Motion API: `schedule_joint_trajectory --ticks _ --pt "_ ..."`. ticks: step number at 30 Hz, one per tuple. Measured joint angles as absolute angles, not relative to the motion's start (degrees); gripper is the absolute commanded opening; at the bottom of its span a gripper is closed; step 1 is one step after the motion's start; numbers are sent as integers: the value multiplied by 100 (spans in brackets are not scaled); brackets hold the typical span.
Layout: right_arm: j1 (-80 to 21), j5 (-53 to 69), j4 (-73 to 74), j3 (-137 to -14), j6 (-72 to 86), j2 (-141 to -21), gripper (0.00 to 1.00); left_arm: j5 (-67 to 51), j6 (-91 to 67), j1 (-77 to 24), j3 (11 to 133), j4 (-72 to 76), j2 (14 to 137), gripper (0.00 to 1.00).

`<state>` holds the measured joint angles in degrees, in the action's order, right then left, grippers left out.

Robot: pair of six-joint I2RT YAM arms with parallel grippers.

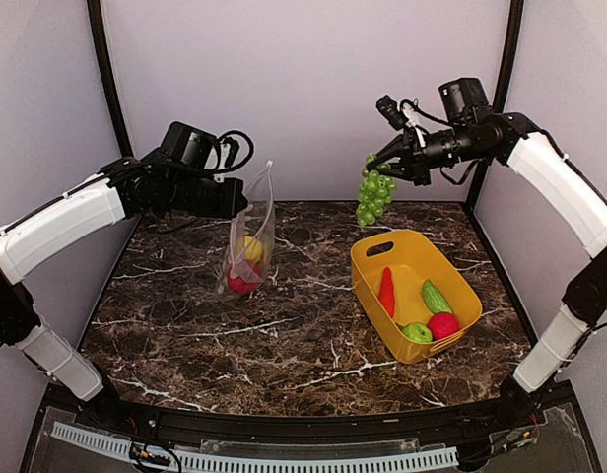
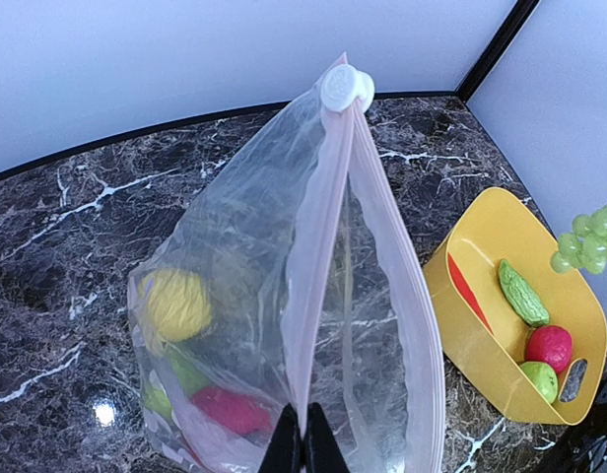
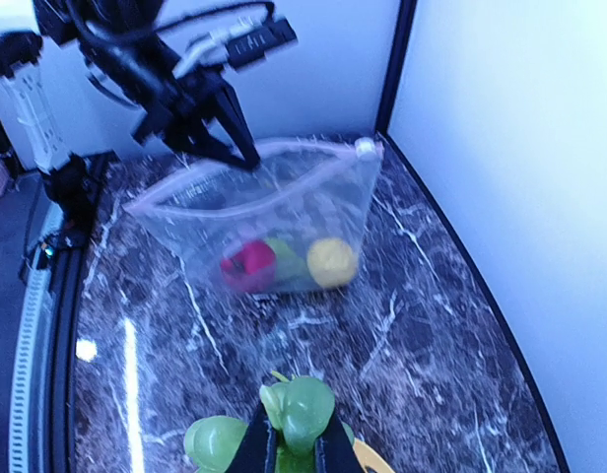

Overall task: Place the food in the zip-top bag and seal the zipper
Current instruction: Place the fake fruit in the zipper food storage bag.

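Step in hand: moving the grape bunch (image 1: 374, 195) over to the zip-top bag (image 1: 252, 236).

Right jaws: nearly closed, pinching the bunch by its stem. The bunch hangs in the air at upper right of the top view, above the far end of the yellow tub (image 1: 368, 264) and clear of the desk (image 1: 284, 345).

Left jaws: fully closed on one lip of the bag mouth, holding the bag upright left of centre. Its bottom seems to sit on the desk.

The zipper (image 2: 311, 256) is open. The white slider (image 2: 345, 87) is parked at the far end of the mouth, top centre of the left wrist view. The mouth gapes open.

Bag holds a yellow piece (image 2: 175, 304), a pink-red piece (image 2: 230, 409) and a green piece (image 2: 170, 389); the green could be two, the plastic smears it.

Tub holds a red chilli (image 1: 386, 292), a green gourd (image 1: 437, 297), a red fruit (image 1: 442, 325) and a green apple (image 1: 417, 333).

Next move: carry the bunch left across the frame, line it up over the mouth, lower it in, then release. The bunch is bulky against that opening and the free lip is floppy, so it could snag on the rim. With four pieces left in the tub, sealing is a long way off.
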<state>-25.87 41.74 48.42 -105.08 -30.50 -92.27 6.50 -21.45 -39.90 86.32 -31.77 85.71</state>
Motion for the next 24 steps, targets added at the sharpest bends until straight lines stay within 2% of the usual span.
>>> schedule_joint_trajectory --ticks 10,24 --pt "-3229 5579 3610 -11203 -1586 -9749 0 279 -2314 -3990 8632 -3039 8604 1" --pt "-3979 5979 2316 -12199 -373 -11104 0 191 -2338 -3990 8632 -3009 8606 1"
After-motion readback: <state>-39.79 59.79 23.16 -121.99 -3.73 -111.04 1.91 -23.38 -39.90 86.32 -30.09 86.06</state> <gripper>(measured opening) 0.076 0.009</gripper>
